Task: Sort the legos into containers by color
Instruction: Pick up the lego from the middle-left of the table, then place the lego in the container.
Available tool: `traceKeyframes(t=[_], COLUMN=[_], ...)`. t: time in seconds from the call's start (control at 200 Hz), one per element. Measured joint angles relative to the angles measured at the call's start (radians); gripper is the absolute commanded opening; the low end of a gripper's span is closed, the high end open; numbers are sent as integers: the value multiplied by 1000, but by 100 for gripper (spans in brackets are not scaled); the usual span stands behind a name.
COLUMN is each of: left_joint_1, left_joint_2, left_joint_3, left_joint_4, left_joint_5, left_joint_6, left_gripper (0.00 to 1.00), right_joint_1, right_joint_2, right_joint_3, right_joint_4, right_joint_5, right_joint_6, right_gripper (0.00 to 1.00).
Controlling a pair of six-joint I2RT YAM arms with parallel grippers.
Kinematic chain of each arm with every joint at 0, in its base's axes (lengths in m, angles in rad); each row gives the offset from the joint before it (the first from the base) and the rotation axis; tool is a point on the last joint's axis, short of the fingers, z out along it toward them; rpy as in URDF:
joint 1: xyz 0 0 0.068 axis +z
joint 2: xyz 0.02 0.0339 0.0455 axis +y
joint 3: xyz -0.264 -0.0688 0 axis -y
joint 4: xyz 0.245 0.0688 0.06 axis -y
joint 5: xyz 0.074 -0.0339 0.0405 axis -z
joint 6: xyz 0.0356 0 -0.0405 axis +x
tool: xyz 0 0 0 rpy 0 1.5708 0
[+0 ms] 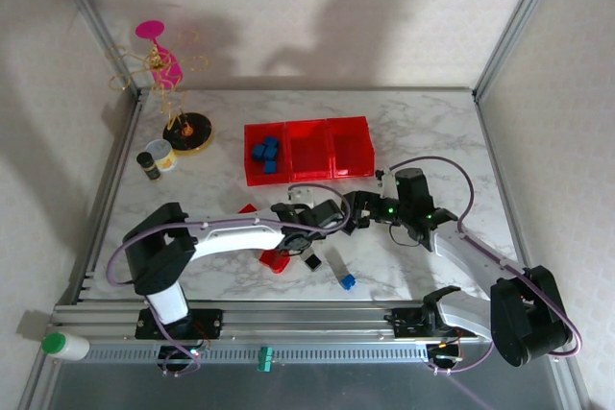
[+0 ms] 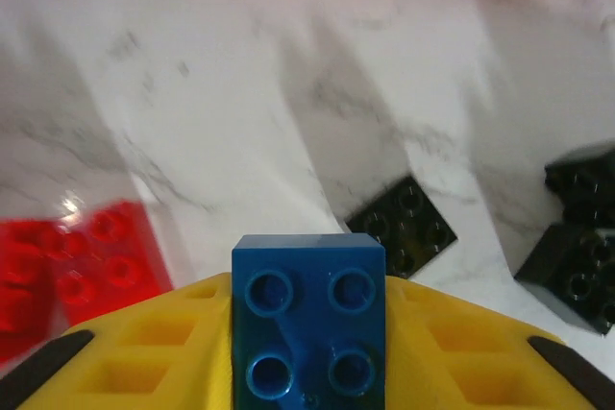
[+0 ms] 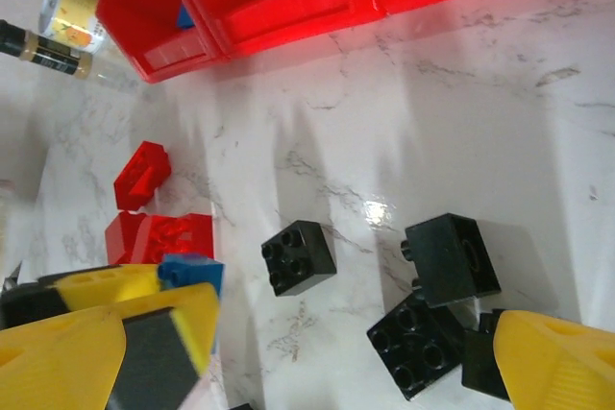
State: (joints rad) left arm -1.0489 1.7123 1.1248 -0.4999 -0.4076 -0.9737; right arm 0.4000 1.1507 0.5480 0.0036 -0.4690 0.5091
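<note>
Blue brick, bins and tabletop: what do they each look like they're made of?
The blue brick looks like hard moulded plastic with a semi-gloss finish: crisp studs, soft highlights. The bins look like thin glossy translucent red plastic, since light glows through their walls. The tabletop is smooth and marble-patterned with glare spots; whether it is real stone or a laminate can't be told.

The top camera hangs high above and behind the arm bases. It looks down over the whole desk [image 1: 423,132], with the near edge at the bottom and the bins [image 1: 307,149] toward the far edge. The left wrist camera sits very low and close, facing across the desk over a blue brick [image 2: 307,343] held in the left gripper [image 2: 307,285]. The right wrist camera rides higher, tilted toward the bins' left end. Both wrist views share that blue brick, a black brick [image 2: 404,223] and red bricks [image 2: 82,266] mid-desk.
</note>
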Motion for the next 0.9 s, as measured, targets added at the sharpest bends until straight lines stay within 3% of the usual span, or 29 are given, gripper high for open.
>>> traceKeyframes(t=[0.205,0.471,0.896], left_joint_1=[134,337,557], left_joint_2=[-21,-14,353], left_joint_3=[93,196,515], left_joint_4=[-36,-3,36], left_joint_5=[-80,-81,19], left_joint_6=[109,267,377], left_gripper=[37,37,37], right_joint_1=[19,30,31], right_joint_2=[46,103,117], right_joint_3=[62,76,80], right_joint_4=[92,196,217], right_joint_5=[-6,-3,22], right_joint_6=[12,57,64], right_gripper=[99,99,99])
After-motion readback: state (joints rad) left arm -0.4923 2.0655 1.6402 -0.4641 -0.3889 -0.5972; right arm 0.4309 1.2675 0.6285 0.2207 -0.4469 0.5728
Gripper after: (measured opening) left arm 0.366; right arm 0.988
